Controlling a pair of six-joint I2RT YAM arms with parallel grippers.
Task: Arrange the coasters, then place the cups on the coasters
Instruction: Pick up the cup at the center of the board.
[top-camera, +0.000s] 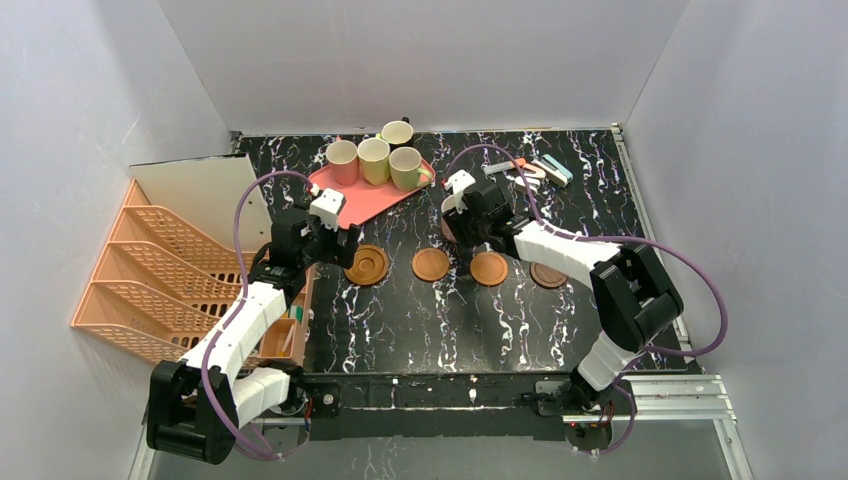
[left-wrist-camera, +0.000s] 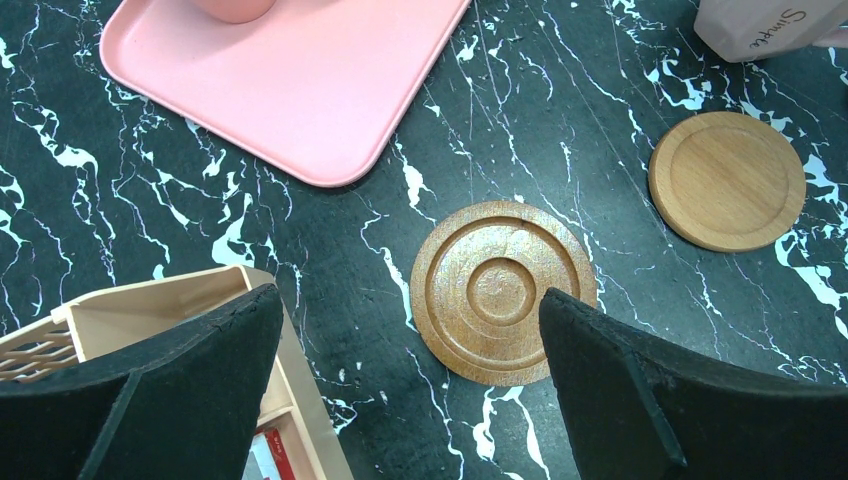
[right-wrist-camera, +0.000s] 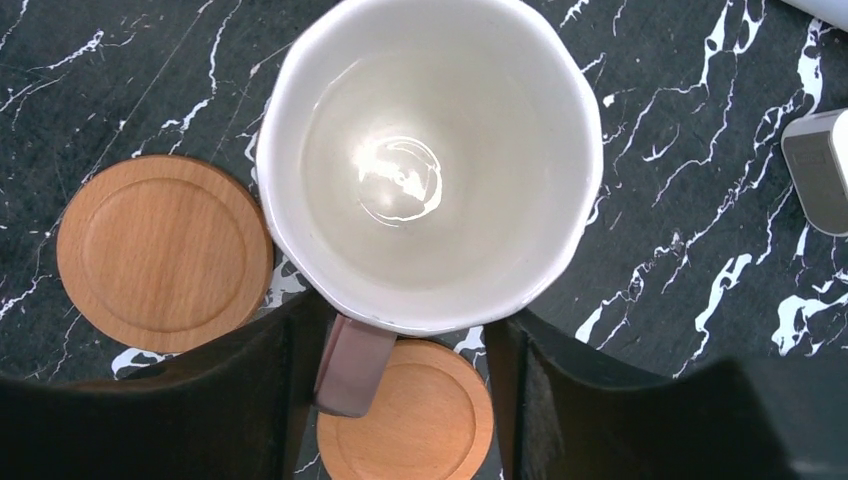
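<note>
pink tray (left-wrist-camera: 300, 90) and the mug (left-wrist-camera: 235, 8) on it are cut by the top edge.

**Both arms reach forward, both pincers face down**

The left arm (top-camera: 235, 330) starts from its base at the near left corner. It stretches forward and a little to the right. Its wrist is bent, so the left pincer (top-camera: 340, 243) faces downward. Its two black fingers (left-wrist-camera: 190, 380) stand wide apart.

The right arm (top-camera: 560, 255) starts from its base at the near right. It folds at a raised elbow (top-camera: 640, 290) on the right side, and the forearm then runs forward and to the left, toward the middle. The right pincer (top-camera: 466, 235) also faces downward. Its fingers (right-wrist-camera: 610, 400) stand apart, with a plain gap between them. The two pincers are well apart from each other.
</note>
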